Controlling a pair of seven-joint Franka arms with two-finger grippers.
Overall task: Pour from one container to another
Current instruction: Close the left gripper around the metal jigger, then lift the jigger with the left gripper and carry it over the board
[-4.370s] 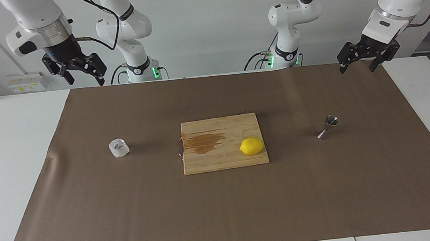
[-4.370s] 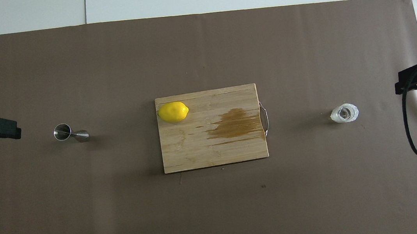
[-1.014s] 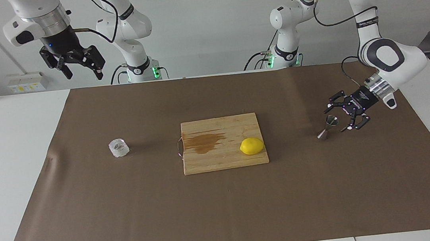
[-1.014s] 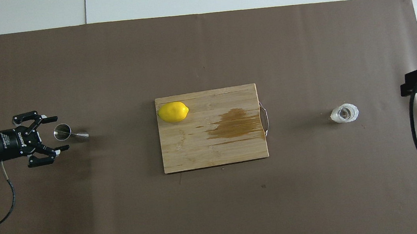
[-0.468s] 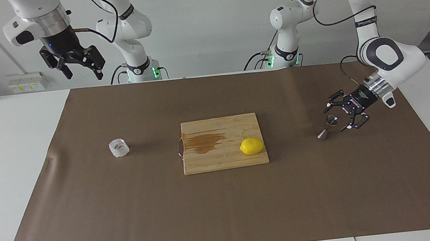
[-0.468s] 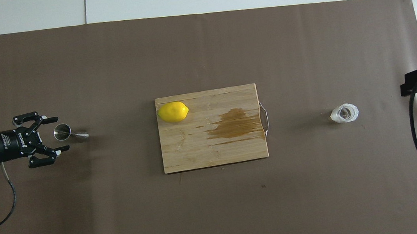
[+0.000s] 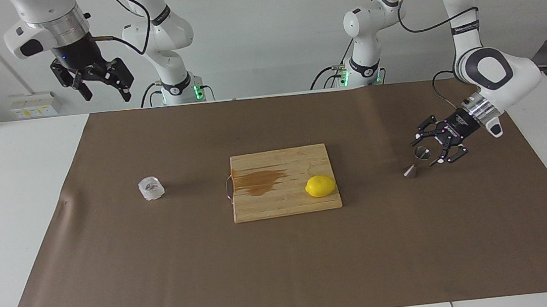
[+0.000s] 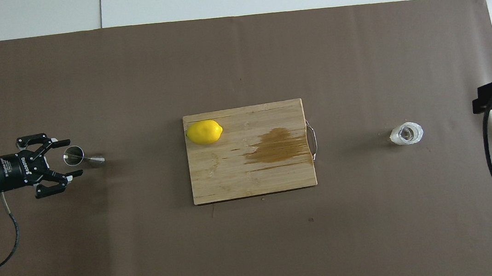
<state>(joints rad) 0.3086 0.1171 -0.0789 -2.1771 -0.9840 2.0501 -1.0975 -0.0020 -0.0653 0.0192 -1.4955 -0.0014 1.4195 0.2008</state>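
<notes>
A brown mat [image 7: 163, 267] covers the table, with a cutting board [image 7: 278, 201] (stained, a lemon [image 7: 320, 186] on it) at its middle. The left gripper [image 7: 429, 148] spreads wide around the jigger [image 7: 417, 160], gripping nothing. The right gripper [image 7: 103, 90] waits high, open and empty, well apart from the glass cup [image 7: 151, 187] at its end.
</notes>
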